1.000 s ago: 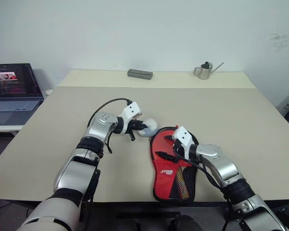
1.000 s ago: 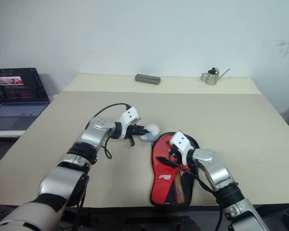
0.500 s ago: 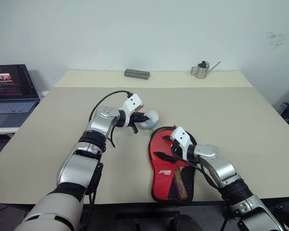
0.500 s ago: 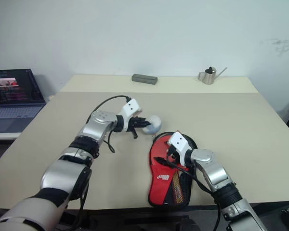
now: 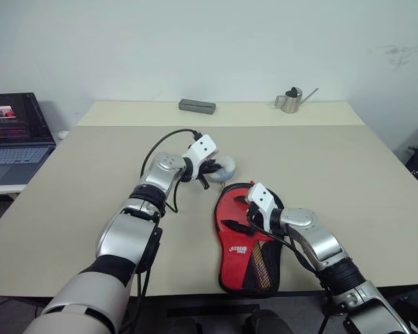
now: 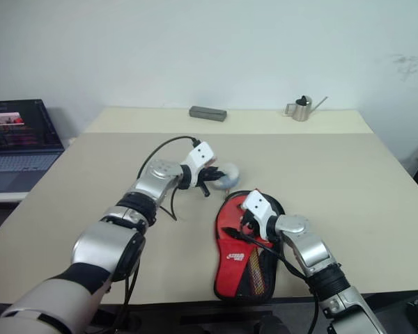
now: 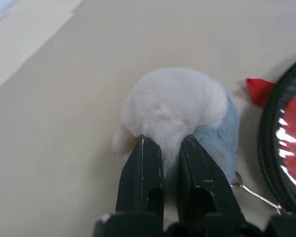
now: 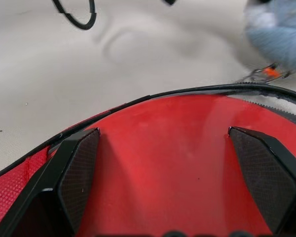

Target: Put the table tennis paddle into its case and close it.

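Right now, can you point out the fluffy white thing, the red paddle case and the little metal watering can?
fluffy white thing (image 7: 170, 103), left wrist view, on its white fur top.
case (image 5: 242, 236), left eye view, on its red panel.
watering can (image 5: 290, 101), left eye view, on its metal body.

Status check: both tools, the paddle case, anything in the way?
Left tool shut on fluffy zipper charm. Right tool open over case, paddle's red face inside. Nothing in the way.

Head stereo looks down over table (image 5: 334, 160); 2 wrist views close, share case (image 8: 177, 148) rim.
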